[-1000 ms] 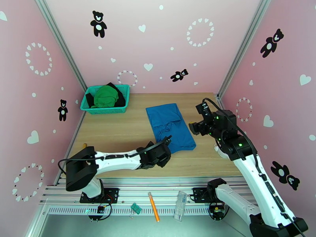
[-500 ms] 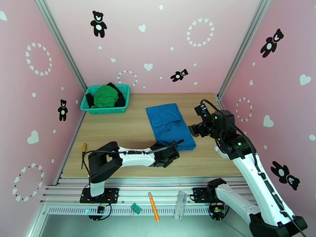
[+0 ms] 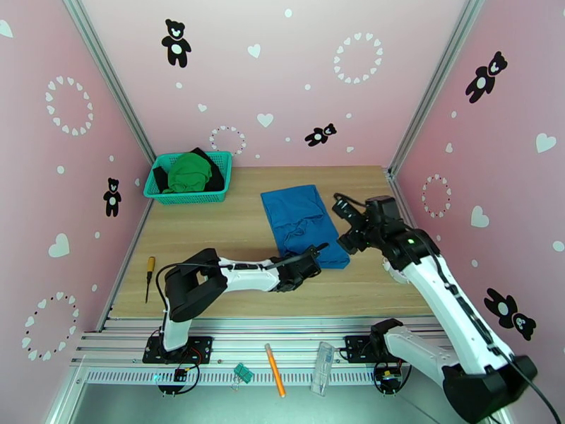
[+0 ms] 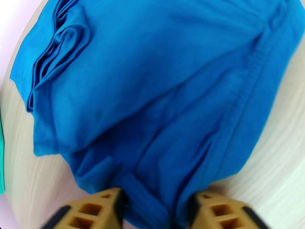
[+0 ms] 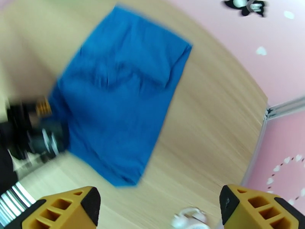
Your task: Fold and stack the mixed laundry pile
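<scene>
**Left gripper [image 4: 154,201] gripping the blue shirt [image 4: 152,92], right gripper [image 5: 160,205] hanging wide**

The left gripper is lying low at the near edge of the shirt. In the left wrist view its 2 tan fingers [image 4: 95,208] are standing fairly narrow, with a bunched fold of blue cloth filling the gap between them and touching both. The right gripper is hovering over the shirt's right edge with its jaws spread wide. It is holding nothing, and bare table [image 5: 198,123] is showing between its fingers.

The left wrist view is showing stacked folded layers at the shirt's far left corner and a stitched seam running along its right side. The right wrist view is blurred. It is showing the whole shirt as a rough rectangle, with the left arm's dark wrist at its near left edge.

From above, the shirt [image 3: 304,220] is lying flat mid-table. The teal basket [image 3: 187,197] is sitting in the far left corner, holding the green garment [image 3: 188,171] on top of the black garment [image 3: 216,179].
</scene>
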`<action>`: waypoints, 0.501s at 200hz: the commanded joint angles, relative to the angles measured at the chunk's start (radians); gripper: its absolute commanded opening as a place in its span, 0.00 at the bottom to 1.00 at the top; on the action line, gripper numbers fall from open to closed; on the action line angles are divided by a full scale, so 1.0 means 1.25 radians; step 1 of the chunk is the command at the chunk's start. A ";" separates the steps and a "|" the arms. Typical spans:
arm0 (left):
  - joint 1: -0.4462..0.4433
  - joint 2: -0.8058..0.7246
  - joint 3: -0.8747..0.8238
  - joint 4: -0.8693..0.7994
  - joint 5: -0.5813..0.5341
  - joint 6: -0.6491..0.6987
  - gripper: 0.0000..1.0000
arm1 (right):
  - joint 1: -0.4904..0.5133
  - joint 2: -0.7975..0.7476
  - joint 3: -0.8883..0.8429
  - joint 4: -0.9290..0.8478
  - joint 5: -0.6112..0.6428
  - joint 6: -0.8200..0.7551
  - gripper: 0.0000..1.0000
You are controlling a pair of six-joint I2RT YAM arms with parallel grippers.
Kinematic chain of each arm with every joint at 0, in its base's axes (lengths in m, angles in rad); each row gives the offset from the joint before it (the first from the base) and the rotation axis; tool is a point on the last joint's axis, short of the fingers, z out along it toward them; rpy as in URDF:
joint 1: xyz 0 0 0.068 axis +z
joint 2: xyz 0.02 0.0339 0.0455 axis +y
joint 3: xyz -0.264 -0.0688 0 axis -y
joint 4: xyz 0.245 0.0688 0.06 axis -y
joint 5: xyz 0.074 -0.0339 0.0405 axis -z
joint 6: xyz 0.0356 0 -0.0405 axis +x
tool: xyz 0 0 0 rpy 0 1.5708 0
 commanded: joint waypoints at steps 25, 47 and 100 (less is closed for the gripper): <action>0.035 -0.024 -0.105 -0.085 -0.064 -0.069 0.17 | 0.068 0.065 -0.103 -0.066 -0.006 -0.275 0.86; 0.039 -0.044 -0.121 -0.105 -0.077 -0.108 0.05 | 0.109 0.126 -0.143 -0.037 -0.033 -0.319 0.85; 0.038 -0.060 -0.120 -0.131 -0.065 -0.186 0.00 | 0.147 0.355 -0.157 0.057 0.027 -0.354 0.77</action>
